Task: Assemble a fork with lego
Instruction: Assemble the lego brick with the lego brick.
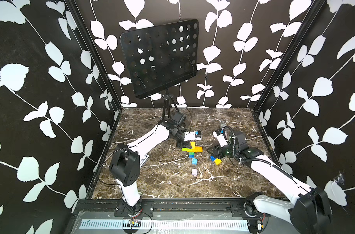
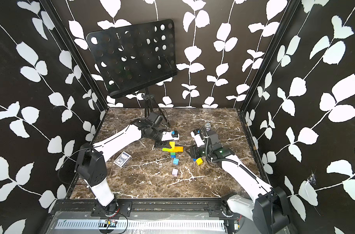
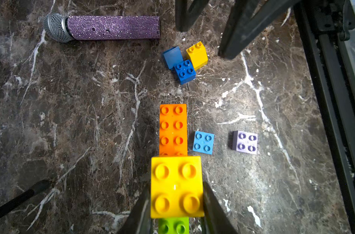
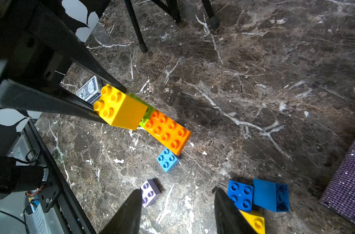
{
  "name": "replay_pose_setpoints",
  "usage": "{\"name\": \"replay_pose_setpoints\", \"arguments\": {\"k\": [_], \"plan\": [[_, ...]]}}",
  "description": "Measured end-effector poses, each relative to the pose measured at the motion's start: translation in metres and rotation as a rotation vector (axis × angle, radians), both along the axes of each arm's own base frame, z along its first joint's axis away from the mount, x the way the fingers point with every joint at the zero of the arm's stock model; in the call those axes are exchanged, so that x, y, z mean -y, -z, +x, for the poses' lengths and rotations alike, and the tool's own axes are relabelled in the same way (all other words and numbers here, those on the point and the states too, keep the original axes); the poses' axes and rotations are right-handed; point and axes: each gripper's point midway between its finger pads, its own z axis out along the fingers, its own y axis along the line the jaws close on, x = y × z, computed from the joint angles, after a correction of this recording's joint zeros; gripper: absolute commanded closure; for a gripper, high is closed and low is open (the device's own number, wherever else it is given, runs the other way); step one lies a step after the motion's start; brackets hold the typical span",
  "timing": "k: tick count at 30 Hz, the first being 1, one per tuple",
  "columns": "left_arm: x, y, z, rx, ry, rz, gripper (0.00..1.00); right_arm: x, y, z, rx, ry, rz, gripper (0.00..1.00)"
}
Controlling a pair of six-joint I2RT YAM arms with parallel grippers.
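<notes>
The left end effector (image 4: 115,106) grips a yellow brick (image 3: 176,186) directly over the lime end of the fork (image 1: 191,151), at the middle of the surface (image 1: 152,182). The orange crossbar (image 3: 173,129) runs lengthwise straight away from it, toward the right end effector (image 4: 177,189), which stands parted and empty beside loose blue bricks (image 4: 240,195).

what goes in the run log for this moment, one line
left gripper: shut on yellow brick | right gripper: open, empty | fork: partly built
</notes>
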Motion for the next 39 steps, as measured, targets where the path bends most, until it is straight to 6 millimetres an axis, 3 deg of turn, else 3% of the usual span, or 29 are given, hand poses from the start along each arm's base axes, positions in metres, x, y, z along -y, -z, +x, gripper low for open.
{"name": "replay_pose_setpoints", "arguments": {"k": [7, 14, 22, 32, 39], "plan": [[0.003, 0.016, 0.001, -0.029, 0.014, 0.011, 0.74, -0.007, 0.003, 0.001, -0.039, -0.003, 0.039, 0.46], [0.009, 0.012, 0.007, -0.018, 0.002, -0.018, 0.74, -0.016, -0.007, 0.009, -0.021, 0.0, 0.101, 0.46], [0.008, 0.012, 0.009, -0.031, -0.019, -0.021, 0.75, -0.023, 0.003, 0.019, -0.044, -0.008, 0.11, 0.46], [0.004, 0.017, 0.008, -0.051, -0.035, -0.013, 0.76, -0.039, -0.015, 0.039, 0.013, -0.062, 0.134, 0.46], [0.002, 0.02, 0.008, -0.069, -0.049, -0.015, 0.76, -0.048, -0.003, 0.047, -0.012, -0.083, 0.147, 0.46]]}}
